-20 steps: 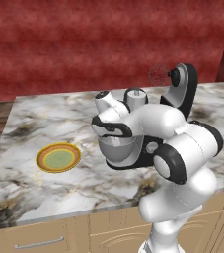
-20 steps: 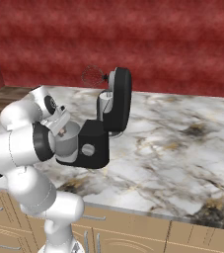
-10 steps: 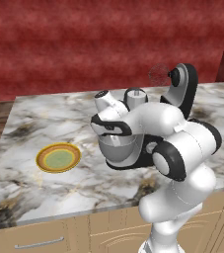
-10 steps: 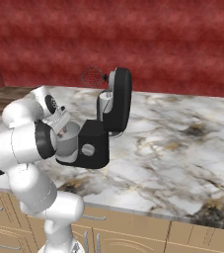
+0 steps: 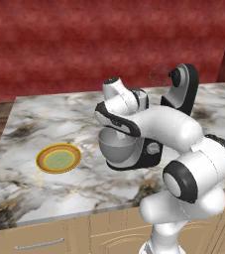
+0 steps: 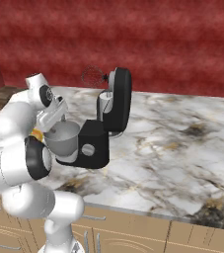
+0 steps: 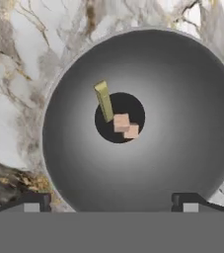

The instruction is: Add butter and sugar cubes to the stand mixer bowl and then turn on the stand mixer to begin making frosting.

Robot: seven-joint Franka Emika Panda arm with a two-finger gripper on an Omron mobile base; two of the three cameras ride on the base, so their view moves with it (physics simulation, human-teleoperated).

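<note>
Looking down from the gripper (image 7: 111, 200), you find its jaws spread wide and empty above the stand mixer bowl (image 7: 182, 148). On the bowl's floor lie one butter (image 7: 103, 101) stick and two sugar cubes (image 7: 125, 126), the cubes touching each other and just beside the stick's lower end. Both ingredients appear delivered, so lift straight up to clear the rim before swinging toward the one round knob (image 6: 88, 149) on the stand mixer (image 6: 114, 106), whose head is tilted back. One yellow-rimmed plate (image 5: 44, 153) sits bare nearby.
</note>
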